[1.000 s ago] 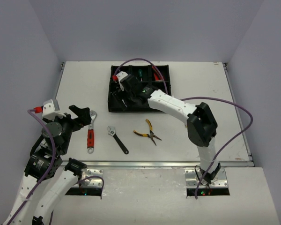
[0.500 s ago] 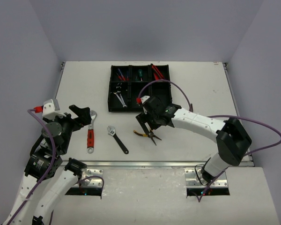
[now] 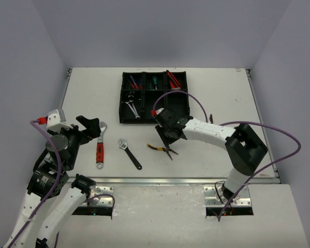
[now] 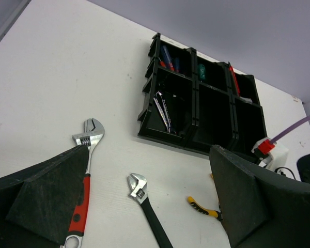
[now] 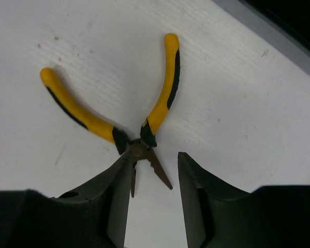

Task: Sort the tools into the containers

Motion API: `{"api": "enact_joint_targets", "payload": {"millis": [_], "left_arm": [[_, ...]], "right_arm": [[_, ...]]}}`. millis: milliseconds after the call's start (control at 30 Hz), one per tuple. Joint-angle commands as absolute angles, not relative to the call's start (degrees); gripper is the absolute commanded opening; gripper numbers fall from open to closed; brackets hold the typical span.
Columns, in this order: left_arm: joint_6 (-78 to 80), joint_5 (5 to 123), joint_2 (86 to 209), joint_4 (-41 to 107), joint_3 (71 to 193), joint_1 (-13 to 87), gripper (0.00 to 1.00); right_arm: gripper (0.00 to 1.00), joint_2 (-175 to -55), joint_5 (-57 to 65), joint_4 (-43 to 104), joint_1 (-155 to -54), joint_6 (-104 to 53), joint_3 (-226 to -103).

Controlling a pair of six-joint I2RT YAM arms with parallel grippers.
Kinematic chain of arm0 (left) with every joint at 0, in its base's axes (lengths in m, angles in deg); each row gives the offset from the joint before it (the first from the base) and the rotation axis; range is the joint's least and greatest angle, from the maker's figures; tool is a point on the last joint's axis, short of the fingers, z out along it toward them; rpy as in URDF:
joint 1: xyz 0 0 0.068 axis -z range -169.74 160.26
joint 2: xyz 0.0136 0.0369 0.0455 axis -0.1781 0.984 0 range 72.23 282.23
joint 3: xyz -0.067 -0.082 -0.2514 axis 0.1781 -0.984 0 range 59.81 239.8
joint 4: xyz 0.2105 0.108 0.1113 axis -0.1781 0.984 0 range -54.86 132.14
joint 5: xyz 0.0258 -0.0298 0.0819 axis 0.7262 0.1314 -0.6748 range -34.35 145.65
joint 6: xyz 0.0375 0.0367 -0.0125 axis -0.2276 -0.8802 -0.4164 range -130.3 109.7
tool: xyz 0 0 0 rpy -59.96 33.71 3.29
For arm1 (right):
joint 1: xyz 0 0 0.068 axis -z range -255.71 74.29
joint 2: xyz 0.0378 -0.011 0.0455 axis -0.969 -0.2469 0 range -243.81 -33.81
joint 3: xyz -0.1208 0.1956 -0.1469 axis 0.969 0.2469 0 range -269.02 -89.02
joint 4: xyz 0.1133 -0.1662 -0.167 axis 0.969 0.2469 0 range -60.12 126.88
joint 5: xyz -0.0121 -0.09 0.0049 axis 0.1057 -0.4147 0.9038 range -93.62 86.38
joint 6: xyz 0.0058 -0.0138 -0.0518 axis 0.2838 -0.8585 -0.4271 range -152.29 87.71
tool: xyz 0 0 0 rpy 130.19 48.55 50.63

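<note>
A second ago my right gripper (image 3: 169, 135) was over the tray (image 3: 144, 122) in the upper middle of the top view. Now it has swung down onto the yellow-handled pliers (image 5: 144, 137), which lie on the table just below the tray, at the centre of the frame. My right jaws have drawn in from wide and stand either side of the pliers' nose. A sliver of table shows beside it, so I judge they are not pinching yet. The pliers are the next tool to sort, and the pick is under way.

At the left, my left gripper (image 3: 90, 126) hangs with jaws spread wide and empty, beside the red-handled wrench (image 3: 99, 150). The black-handled wrench (image 3: 129, 153) lies left of centre, apart from the pliers. Spanners (image 3: 132, 108) sit in the tray's lower-left compartment and screwdrivers (image 3: 134, 82) in its top row. Nothing crowds the pliers, though their handles splay open. The tray's near wall is what I'd have to lift over.
</note>
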State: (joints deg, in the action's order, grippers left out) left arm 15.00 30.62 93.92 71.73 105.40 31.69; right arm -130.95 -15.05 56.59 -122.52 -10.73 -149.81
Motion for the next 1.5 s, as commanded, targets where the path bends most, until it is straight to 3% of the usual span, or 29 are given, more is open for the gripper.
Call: {"api": "enact_joint_targets", "payload": {"millis": [0, 567, 733, 1233, 1467], "left_arm": [[14.2, 31.0, 93.5, 69.2, 105.0, 32.3, 1.00], [14.2, 31.2, 92.8, 69.1, 104.9, 32.8, 1.00], [14.2, 31.2, 92.3, 69.1, 104.9, 32.8, 1.00], [14.2, 31.1, 92.1, 69.1, 105.0, 32.9, 1.00], [14.3, 30.9, 92.1, 69.2, 105.0, 33.0, 1.00]], "right_arm": [[0.39, -135.4, -14.0, 55.9, -119.7, -8.3, -154.5], [0.26, -149.6, -7.0, 59.6, -116.0, -5.3, -160.9], [0.00, -148.5, -7.8, 60.4, -116.7, -3.7, -159.0], [0.00, -132.2, -15.3, 62.2, -119.1, -3.0, -161.1], [0.00, -134.6, -23.1, 63.6, -117.2, -3.0, -175.3]]}}
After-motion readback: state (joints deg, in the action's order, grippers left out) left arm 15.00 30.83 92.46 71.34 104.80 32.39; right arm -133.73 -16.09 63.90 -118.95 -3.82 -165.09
